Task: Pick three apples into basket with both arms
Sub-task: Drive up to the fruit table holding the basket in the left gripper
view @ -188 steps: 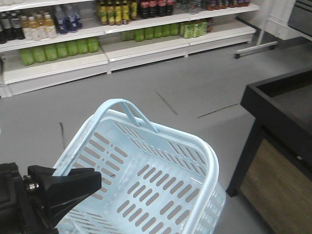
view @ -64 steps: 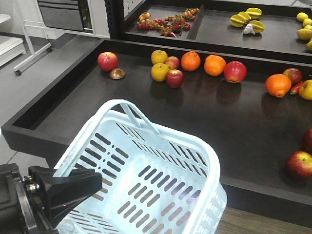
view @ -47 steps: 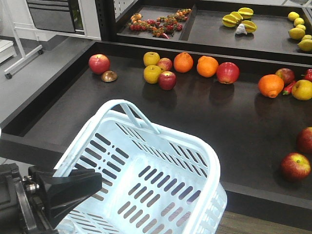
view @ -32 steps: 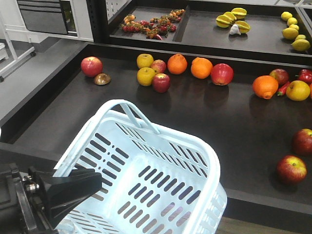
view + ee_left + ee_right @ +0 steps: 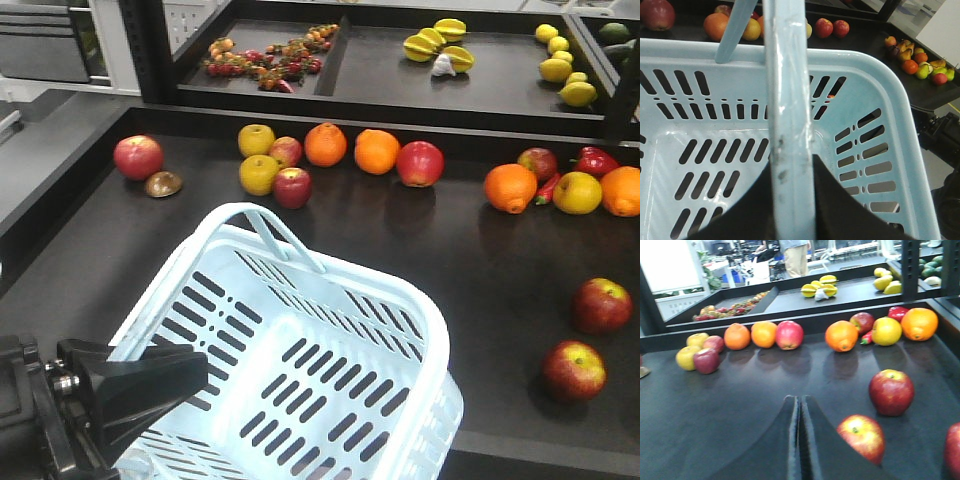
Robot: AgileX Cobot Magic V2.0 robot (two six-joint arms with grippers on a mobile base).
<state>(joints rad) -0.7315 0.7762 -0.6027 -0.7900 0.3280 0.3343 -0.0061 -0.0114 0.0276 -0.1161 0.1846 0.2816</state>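
Note:
The pale blue basket [image 5: 425, 325] hangs empty in front of me, tilted over the counter's near edge. My left gripper [image 5: 792, 172] is shut on its hoop handle [image 5: 785, 90], and that gripper's black body shows at the lower left [image 5: 140, 385]. Two dark red apples [image 5: 601, 304] [image 5: 574, 370] lie at the counter's right. In the right wrist view they sit just right of my right gripper [image 5: 800, 399]: one apple [image 5: 891, 391] farther off, one [image 5: 861, 436] beside the finger, a third [image 5: 954, 450] cut by the edge. The right gripper is shut and holds nothing.
A black counter with a raised rim [image 5: 60, 215] holds more red apples [image 5: 420, 163] [image 5: 138, 156], yellow apples [image 5: 258, 174] and oranges [image 5: 511, 187] in a back row. A divider [image 5: 330, 45] splits the rear trays of small fruit.
The view has swung from the shelf aisle to the fruit counter; the fruit keeps sliding left and closer. The basket and the left gripper hold the same pose in view.

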